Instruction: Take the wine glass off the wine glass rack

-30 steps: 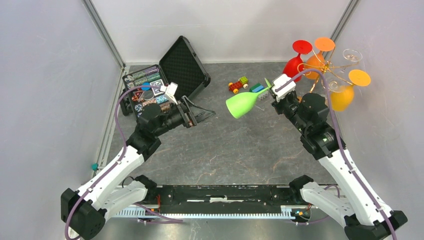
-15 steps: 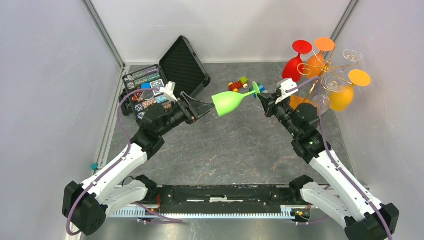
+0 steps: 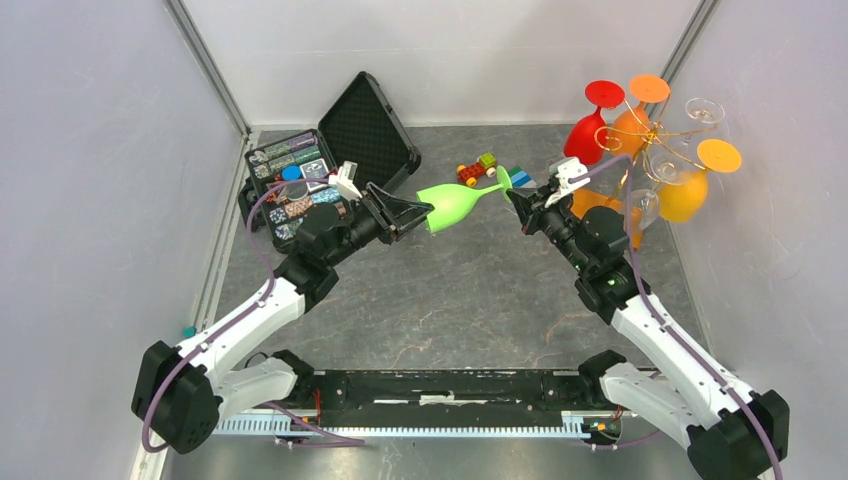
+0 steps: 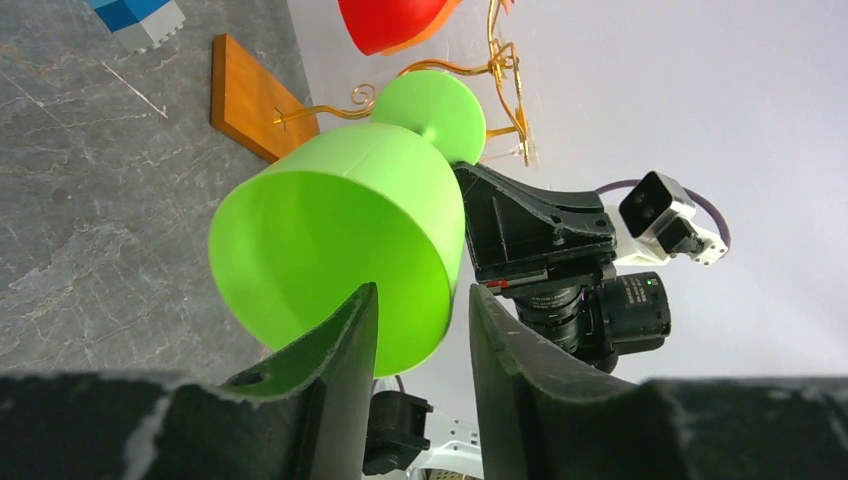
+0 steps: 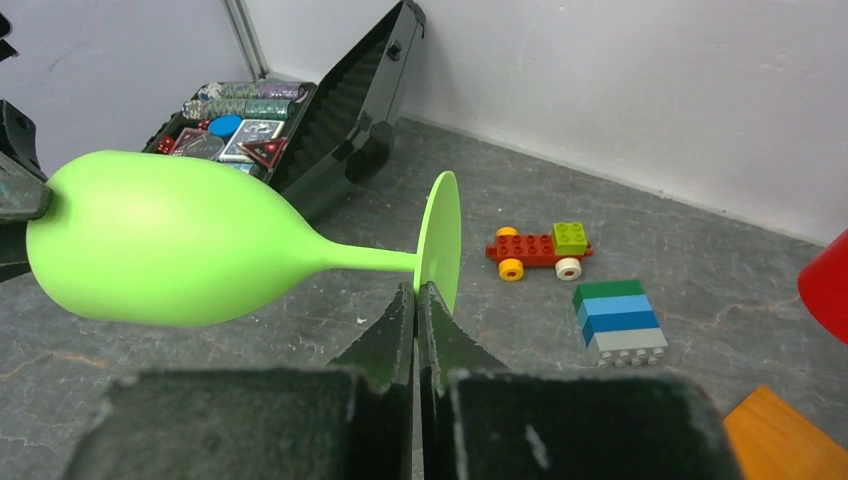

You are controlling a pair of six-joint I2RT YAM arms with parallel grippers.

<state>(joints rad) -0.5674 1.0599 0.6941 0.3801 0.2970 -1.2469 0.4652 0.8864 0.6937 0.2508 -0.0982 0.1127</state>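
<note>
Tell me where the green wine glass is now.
In the top view the green wine glass is held sideways above mid-table, between the black case and the wine glass rack: right gripper pinching its foot, left gripper straddling its bowl rim.

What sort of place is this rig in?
Most likely a lab test cell: blank grey walls on metal frame posts box in one tabletop, the left arm and right arm are bolted at its near edge, and the props are unrelated: toy car, black case, wine glass rack, green wine glass.
</note>
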